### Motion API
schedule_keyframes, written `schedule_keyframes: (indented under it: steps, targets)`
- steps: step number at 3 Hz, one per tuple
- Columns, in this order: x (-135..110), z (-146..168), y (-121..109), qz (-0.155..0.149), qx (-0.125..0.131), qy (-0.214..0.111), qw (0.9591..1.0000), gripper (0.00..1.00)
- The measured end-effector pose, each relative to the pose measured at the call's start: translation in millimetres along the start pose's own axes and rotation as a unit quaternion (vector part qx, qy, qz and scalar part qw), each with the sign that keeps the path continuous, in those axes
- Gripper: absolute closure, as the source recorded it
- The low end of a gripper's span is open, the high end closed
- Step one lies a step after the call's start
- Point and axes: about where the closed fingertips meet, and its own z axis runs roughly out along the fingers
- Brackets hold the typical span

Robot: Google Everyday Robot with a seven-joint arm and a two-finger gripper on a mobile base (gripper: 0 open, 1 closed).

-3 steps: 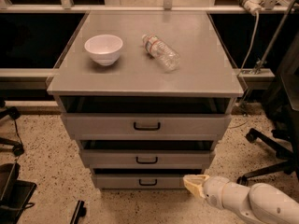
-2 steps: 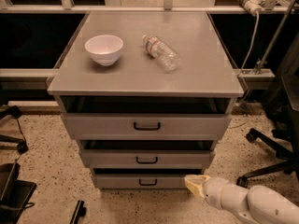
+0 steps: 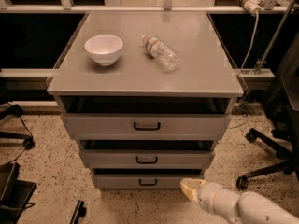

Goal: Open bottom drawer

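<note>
The grey metal cabinet has three drawers. The bottom drawer (image 3: 121, 181) is the lowest one, a narrow flat front with a small black loop handle (image 3: 147, 182). It looks closed or nearly so. My gripper (image 3: 188, 188) comes in from the lower right on a white arm. Its cream tip sits just right of the handle, level with the bottom drawer's front near its right end.
A white bowl (image 3: 103, 49) and a lying clear plastic bottle (image 3: 161, 52) rest on the cabinet top (image 3: 140, 73). Office chair bases stand at right (image 3: 266, 155) and left (image 3: 14, 125). A black object (image 3: 11, 195) sits at lower left on the speckled floor.
The gripper has barely shifted; it stays by the bottom drawer's right end. The drawers look the same.
</note>
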Motion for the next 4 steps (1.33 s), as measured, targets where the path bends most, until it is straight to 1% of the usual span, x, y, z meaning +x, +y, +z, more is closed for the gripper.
schedule_keyframes:
  steps: [1,2,3,4]
  targets:
    - [43.1,46.4,42.9,-0.021,-0.009,0.001,0.9997,1.00]
    - [84.7,95.4,44.9,-0.057,0.019,0.004,0.9982,1.00]
    - [118.4,130.3,7.6,-0.030,0.079,0.025,0.9961,1.00]
    - [120.1,131.5,1.7,-0.029,0.092,0.025,0.9950,1.00]
